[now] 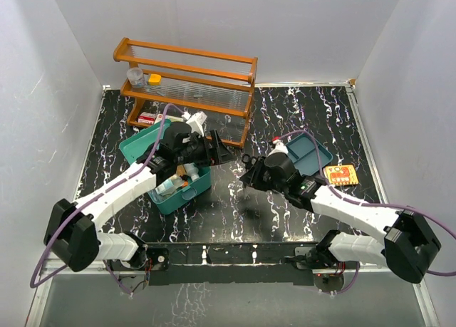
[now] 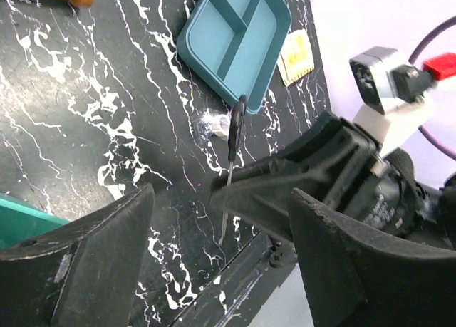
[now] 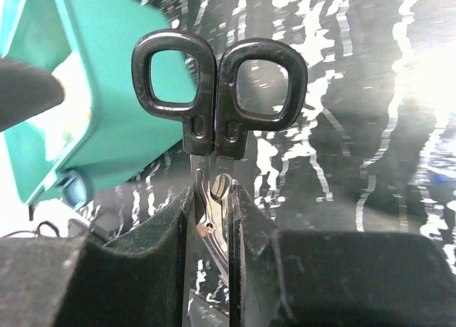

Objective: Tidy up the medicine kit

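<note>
Right gripper [image 3: 212, 199] clenched on scissors [image 3: 205, 120] by blades, handles toward kit [image 3: 107, 78], left gripper [image 2: 222, 199] released wide, open kit left of bench [image 1: 235, 213] centre, tray [image 2: 203, 45] toward right edge

medicine kit [image 1: 187, 197] before rack [image 1: 185, 54], tray [image 1: 315, 153] at right

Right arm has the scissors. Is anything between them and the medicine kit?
Yes. The left gripper, open, sits just off the handle end of the scissors, between the right gripper and the medicine kit. Nothing else shows in that gap.
</note>
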`<act>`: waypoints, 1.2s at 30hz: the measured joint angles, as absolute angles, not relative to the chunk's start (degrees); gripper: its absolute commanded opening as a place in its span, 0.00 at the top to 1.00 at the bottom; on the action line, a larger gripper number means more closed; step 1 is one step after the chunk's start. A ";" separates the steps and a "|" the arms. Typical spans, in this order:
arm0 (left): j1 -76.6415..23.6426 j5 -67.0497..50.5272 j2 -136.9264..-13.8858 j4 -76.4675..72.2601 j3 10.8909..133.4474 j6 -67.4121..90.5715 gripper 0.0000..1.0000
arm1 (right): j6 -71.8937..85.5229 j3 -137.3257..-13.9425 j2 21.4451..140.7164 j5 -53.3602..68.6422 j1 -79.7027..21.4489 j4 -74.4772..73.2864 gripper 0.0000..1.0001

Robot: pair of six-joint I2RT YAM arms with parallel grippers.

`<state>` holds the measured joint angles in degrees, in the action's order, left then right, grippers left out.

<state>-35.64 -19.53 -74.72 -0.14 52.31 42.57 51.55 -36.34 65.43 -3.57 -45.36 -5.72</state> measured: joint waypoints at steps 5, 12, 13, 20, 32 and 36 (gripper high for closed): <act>-35.64 -18.85 -71.55 2.26 52.95 39.38 0.25 | 50.59 -37.52 64.12 -7.11 -39.11 -13.28 0.89; -35.64 -19.27 -64.79 3.97 52.45 33.47 0.21 | 49.63 -40.99 62.11 -13.76 -26.11 -23.73 0.88; -35.66 -19.25 -62.35 3.86 52.07 32.14 0.21 | 49.60 -41.47 62.11 -14.74 -24.88 -24.77 0.88; -35.66 -17.19 -52.82 2.61 48.88 26.39 0.19 | 49.63 -43.90 65.32 -18.94 -18.20 -29.19 0.89; -35.66 -13.58 -44.69 -0.89 40.27 20.84 0.17 | 51.40 -50.46 78.52 -19.92 -14.22 -31.20 0.88; -35.66 -12.64 -43.11 -1.50 38.87 19.97 0.17 | 51.75 -51.22 81.06 -20.10 -14.09 -31.70 0.88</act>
